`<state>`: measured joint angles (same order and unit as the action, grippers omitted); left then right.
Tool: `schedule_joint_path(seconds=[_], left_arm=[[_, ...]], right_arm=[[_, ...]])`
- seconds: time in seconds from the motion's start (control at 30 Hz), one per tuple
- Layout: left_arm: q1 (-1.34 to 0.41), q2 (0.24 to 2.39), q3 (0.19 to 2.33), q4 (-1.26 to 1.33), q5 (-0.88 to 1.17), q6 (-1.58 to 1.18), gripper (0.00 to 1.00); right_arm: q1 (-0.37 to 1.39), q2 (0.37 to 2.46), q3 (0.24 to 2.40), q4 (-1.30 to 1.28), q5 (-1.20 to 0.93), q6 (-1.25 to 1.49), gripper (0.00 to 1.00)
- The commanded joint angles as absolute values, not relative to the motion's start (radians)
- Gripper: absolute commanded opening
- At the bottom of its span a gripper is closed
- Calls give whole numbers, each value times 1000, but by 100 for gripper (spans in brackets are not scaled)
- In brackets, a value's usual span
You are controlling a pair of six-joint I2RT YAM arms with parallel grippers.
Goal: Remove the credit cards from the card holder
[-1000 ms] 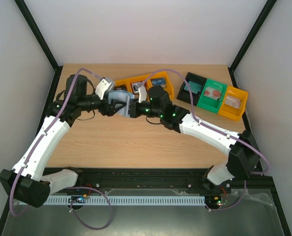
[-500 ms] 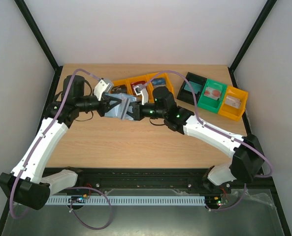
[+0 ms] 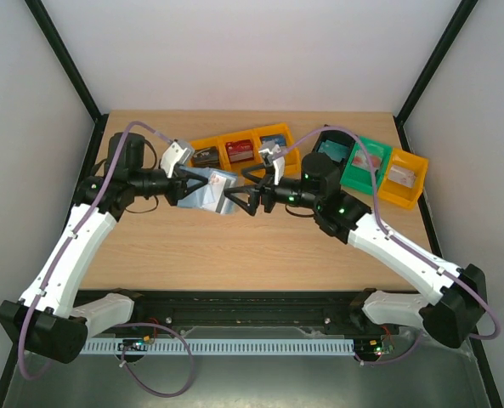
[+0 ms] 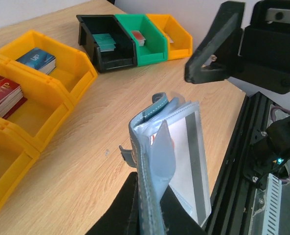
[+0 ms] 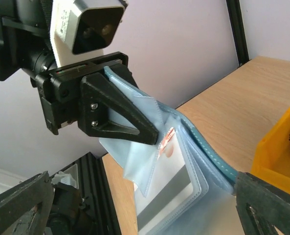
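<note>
Holder (image 3: 207,189) is in the air above the desk (image 3: 235,246), in front of the yellow bins (image 4: 42,132). The left gripper (image 3: 186,185) is clamped tight on its spine edge, sleeves fanned out toward the right arm. The right gripper (image 3: 239,202) is spread wide, holding nothing, just beside the free edge and not touching.

Handling guess: holder is light and floppy, and the clear sleeves are slick and bend easily. A card (image 5: 166,141) with a red-white edge peeks from a sleeve. It looks thin, stiff and slippery, so pinch the exposed edge and pull along the sleeve.

- **Yellow bins:** red stack (image 4: 5,93) and blue stack (image 4: 37,58); third bin's contents unclear.
- **Black bin** (image 4: 88,44): teal cards.
- **Green bin** (image 4: 154,51): a red-white card.
- **End bin** (image 3: 415,161): something pale.
</note>
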<state>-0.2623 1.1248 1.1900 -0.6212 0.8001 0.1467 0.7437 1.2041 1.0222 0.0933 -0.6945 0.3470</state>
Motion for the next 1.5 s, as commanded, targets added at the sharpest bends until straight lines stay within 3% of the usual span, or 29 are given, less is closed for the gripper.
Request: schedule_joint_path(seconds=[0.0,0.27,0.4,0.63,0.67,0.8,0.97,1.07,1.13,1.2,1.33,1.47], left_arm=[[-255,1111,1220,-642,790,157,2],[-242,1091,1242,-689,940,203,2],[-234,1093,1262,-707,1025,224,2],[-223,1097,1281,-718,1067,231,2],[-221,1097,1278,-719,1082,234,2],[-209,1097,1270,-722,1122,238,2],[-198,1094,1254,-717,1141,239,2],[-177,1091,1252,-705,1118,227,3],[-155,1084,1246,-686,1071,203,14],[-133,1074,1229,-639,965,134,32],[-89,1063,1200,-563,667,34,52],[-46,1051,1201,-534,450,10,62]], right_arm=[[747,1203,999,123,-672,308,99],[719,1233,937,283,-778,318,99],[718,1293,952,319,-932,352,100],[719,1382,953,353,-1039,421,94],[719,1386,945,390,-1062,446,91],[718,1383,932,475,-1138,490,46],[719,1336,906,524,-1167,497,6],[718,1305,908,461,-1131,440,2],[718,1284,919,376,-1085,394,2],[718,1268,938,282,-1025,339,2],[717,1271,1006,66,-790,280,2],[717,1341,1121,-183,-413,325,2]])
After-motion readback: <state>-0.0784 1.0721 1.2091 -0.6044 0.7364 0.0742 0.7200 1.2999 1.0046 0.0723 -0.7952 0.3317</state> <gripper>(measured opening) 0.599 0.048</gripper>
